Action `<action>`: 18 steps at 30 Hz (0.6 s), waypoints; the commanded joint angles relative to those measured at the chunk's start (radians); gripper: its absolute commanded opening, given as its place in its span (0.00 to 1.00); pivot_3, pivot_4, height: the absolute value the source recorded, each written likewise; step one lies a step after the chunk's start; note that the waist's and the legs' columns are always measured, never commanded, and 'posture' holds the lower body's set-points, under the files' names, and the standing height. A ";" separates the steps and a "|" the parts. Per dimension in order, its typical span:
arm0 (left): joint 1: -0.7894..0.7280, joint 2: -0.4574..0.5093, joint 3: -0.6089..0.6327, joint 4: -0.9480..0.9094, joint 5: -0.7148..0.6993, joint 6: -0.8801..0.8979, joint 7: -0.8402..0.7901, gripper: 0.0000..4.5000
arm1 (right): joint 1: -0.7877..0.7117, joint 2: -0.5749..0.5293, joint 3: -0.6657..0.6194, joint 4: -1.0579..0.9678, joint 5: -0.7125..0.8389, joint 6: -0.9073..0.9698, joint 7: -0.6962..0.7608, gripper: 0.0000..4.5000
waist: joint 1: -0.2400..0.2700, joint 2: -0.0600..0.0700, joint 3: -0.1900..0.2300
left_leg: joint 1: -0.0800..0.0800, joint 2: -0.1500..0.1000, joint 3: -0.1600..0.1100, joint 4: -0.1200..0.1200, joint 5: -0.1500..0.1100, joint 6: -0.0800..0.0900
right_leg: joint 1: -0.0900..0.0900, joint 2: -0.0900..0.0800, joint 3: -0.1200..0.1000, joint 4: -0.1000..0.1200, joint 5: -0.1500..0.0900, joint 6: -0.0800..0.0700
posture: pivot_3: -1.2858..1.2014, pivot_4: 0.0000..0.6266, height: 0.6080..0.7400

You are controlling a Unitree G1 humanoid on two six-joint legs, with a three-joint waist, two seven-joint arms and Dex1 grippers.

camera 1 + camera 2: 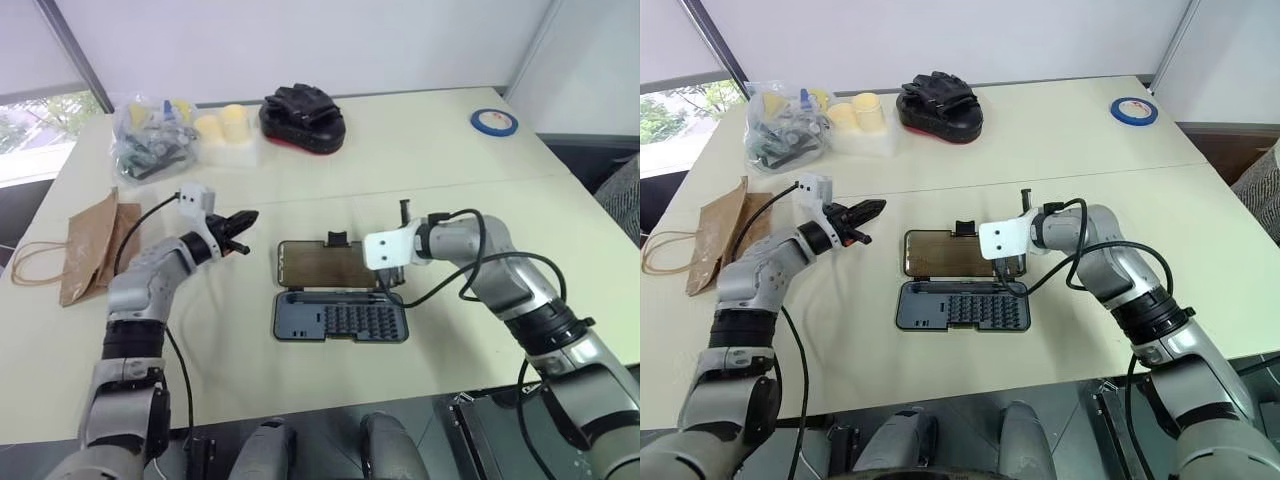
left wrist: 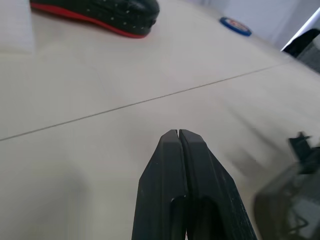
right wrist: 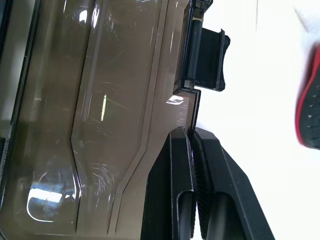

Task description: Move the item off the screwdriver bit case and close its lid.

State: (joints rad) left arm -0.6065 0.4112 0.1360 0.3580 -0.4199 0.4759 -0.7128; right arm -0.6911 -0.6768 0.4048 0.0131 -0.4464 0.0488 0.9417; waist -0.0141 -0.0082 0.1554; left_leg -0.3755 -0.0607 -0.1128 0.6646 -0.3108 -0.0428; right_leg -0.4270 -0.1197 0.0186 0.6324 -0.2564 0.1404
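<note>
Shut left pincer [image 2: 178, 134] over table [image 2: 100, 150], perhaps near lid [image 2: 290, 200].

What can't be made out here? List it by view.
- Right gripper: head views, its white wrist mount hides the fingertips, so contact with the lid is unclear.
- Screwdriver bit case: bit types too small.
- Clear bag: contents too jumbled to name.
- Left wrist view: case cut off and blurred beside the left gripper.

Screwdriver bit case [image 1: 340, 321] is lying between left gripper [image 1: 247, 219] and right gripper [image 3: 192, 137], lid [image 1: 327, 264] lying open; paper bag [image 1: 93, 243] sitting left of left gripper.
</note>
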 commanded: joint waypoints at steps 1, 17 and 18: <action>-0.019 -0.005 -0.072 0.053 0.060 -0.073 -0.068 0.00 | 0.005 -0.009 -0.025 -0.058 -0.007 0.004 -0.005 0.01 | -0.002 0.000 0.000 | 0.000 0.000 0.000 0.000 0.000 0.000 | 0.000 0.000 0.000 0.000 0.000 0.000 | 0.52 0.24 1.00; -0.027 -0.043 -0.202 0.099 0.145 -0.131 -0.256 0.00 | 0.004 -0.027 -0.038 -0.121 -0.009 0.050 0.013 0.07 | -0.001 0.000 0.000 | 0.000 0.000 0.002 0.000 0.000 0.000 | 0.000 0.000 0.000 0.000 0.000 0.000 | 0.52 0.24 1.00; -0.027 -0.043 -0.202 0.098 0.147 -0.132 -0.258 0.00 | 0.006 -0.031 -0.040 -0.125 -0.009 0.054 0.017 0.14 | -0.001 0.000 0.000 | 0.000 0.000 0.002 0.000 0.000 0.000 | 0.000 0.000 0.000 0.000 0.000 0.000 | 0.52 0.24 1.00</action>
State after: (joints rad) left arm -0.6096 0.3702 -0.0670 0.4813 -0.2700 0.3602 -0.9569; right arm -0.6825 -0.6909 0.4026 -0.0689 -0.4538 0.1007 0.9556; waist -0.0154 -0.0082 0.1554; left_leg -0.3759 -0.0607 -0.1104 0.6647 -0.3108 -0.0428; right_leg -0.4272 -0.1196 0.0184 0.6325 -0.2564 0.1404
